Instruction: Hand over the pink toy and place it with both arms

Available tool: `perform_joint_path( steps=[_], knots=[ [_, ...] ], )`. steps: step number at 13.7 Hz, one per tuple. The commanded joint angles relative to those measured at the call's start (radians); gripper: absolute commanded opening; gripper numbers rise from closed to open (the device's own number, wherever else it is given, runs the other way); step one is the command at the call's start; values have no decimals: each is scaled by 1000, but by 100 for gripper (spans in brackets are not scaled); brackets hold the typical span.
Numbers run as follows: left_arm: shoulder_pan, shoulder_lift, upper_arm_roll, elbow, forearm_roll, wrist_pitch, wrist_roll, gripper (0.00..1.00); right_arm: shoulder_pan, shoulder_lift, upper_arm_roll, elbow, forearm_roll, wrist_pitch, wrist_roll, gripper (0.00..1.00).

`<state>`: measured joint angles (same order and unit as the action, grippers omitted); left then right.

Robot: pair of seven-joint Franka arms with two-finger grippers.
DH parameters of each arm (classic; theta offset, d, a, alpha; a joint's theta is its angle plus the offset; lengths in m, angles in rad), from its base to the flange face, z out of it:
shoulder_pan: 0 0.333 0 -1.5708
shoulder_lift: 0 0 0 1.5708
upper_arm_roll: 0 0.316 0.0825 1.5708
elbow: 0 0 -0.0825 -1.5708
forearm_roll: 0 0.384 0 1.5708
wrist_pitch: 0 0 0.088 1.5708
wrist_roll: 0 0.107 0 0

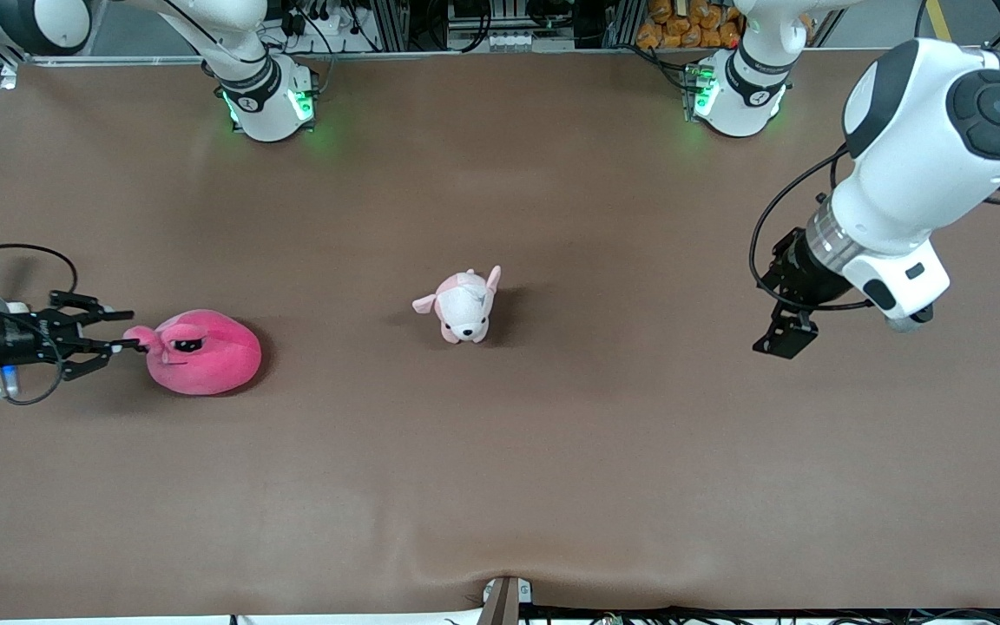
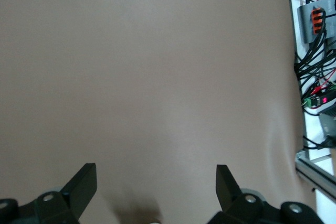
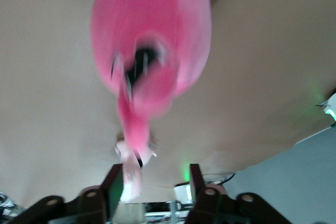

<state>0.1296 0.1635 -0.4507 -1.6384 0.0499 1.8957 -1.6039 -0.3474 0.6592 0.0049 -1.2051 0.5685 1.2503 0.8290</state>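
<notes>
Item: large round hot-pink blob-shaped plush toy, lying on the brown surface near the edge at the right arm's end, long axis running along the surface's length, one stubby ear pointing at that edge.

Right end effector: raised at that same edge, fingers parted narrowly either side of the ear; whether they grip it cannot be told. The toy's body lies directly ahead of it, toward the centre.

Left end effector: over the surface's opposite end, well apart from the toy, fingers spread wide, empty, waiting.

Also present: small pale pink-and-white dog plush, mid-surface. Containers: none seen.
</notes>
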Motion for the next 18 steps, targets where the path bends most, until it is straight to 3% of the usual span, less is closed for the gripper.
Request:
perform_joint_path(
  steps=[1, 5, 8, 11, 14, 16, 18],
  knots=[
    [42, -55, -8, -60, -31, -3, 99, 100, 98, -51, 1, 185, -38, -77, 1, 100],
    [22, -65, 41, -64, -35, -55, 246, 100, 232, -186, 0, 193, -56, -86, -11, 100],
    [-63, -84, 147, -72, -48, -75, 309, 100, 324, -265, 0, 191, -209, -104, -159, 100],
    [-142, -133, 271, -118, -74, -90, 445, 100, 433, -370, 0, 174, -468, -127, -457, 100],
    [-197, -174, 366, -162, -76, -93, 588, 100, 423, -421, -6, 147, -519, -127, -676, 100],
    [-208, -180, 400, -163, -76, -127, 691, 100, 404, -507, -6, 28, -522, -66, -717, 100],
    [-211, -188, 429, -163, -76, -159, 797, 100, 390, -652, -6, -188, -522, 45, -735, 100]
  ],
)
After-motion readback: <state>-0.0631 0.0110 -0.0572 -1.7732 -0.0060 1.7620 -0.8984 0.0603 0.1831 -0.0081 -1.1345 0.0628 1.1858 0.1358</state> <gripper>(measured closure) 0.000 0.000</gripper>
